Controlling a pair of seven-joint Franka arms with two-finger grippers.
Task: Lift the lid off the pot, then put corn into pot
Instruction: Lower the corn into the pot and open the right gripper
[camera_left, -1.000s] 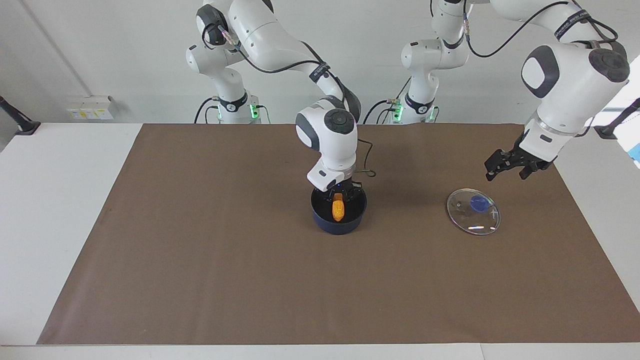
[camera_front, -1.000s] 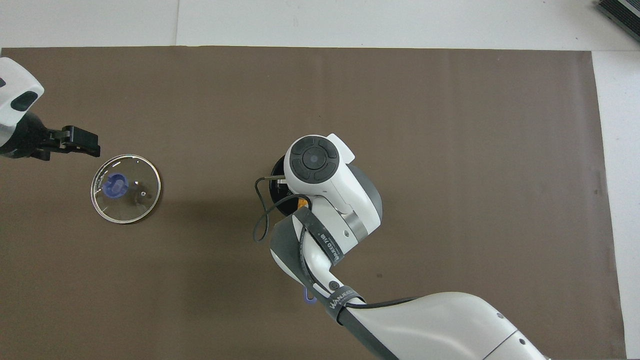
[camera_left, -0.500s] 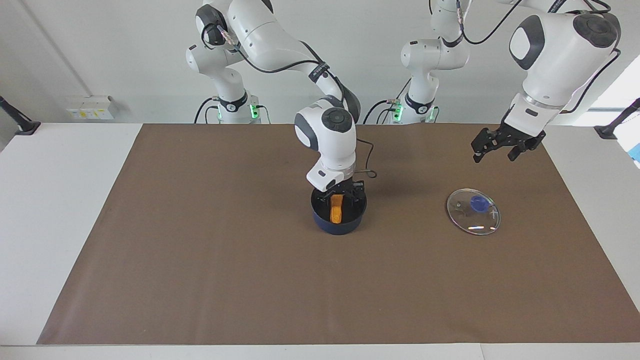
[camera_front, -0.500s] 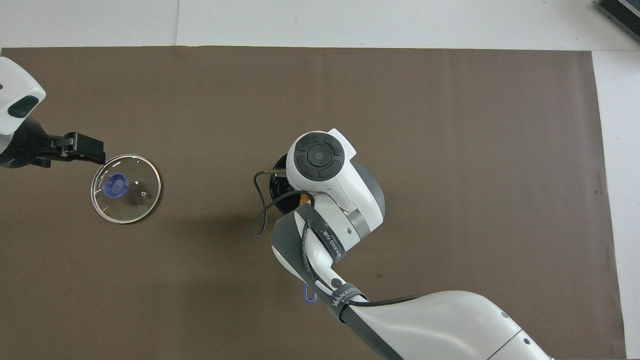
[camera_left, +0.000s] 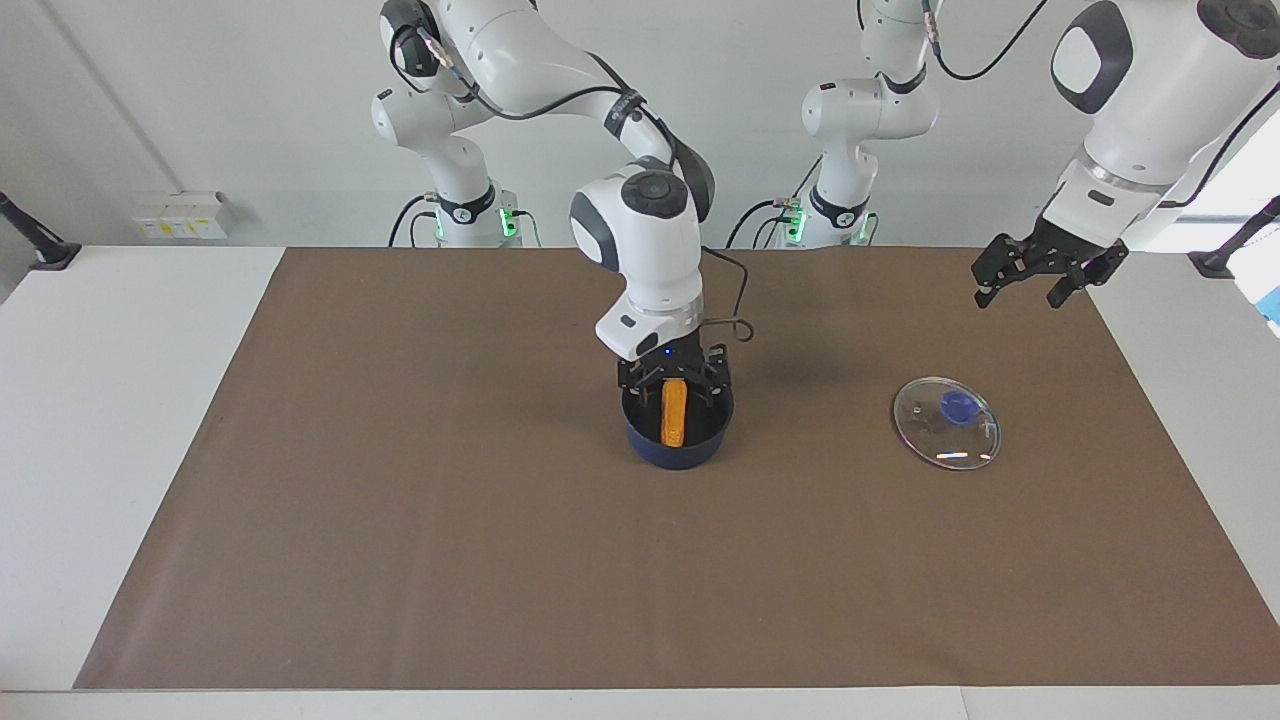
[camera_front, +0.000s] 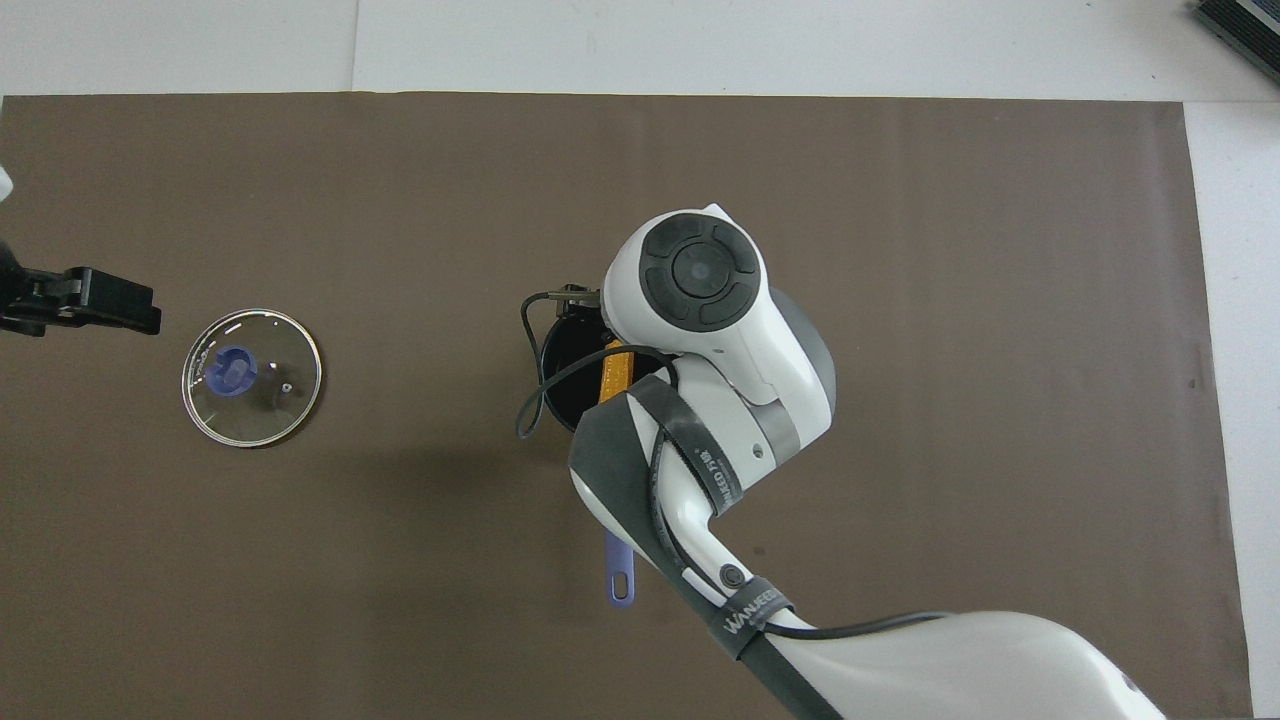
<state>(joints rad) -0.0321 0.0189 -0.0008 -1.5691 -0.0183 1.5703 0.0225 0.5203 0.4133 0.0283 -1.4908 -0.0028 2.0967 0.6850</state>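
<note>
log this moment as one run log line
lid off, flat on mat toward left arm's end | corn in pot | right gripper open over pot | left gripper open, raised over mat edge

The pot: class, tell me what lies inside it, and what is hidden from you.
Inside the pot lies the corn, leaning against the black wall. The right claw, open, hangs just above it. The lid rests apart. The pot's floor under the corn is hidden.

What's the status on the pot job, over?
Right gripper open just above the pot, corn released inside. Left gripper open, waiting in the air. Lid flat on the mat toward the left arm's end. Nothing obstructing.
</note>
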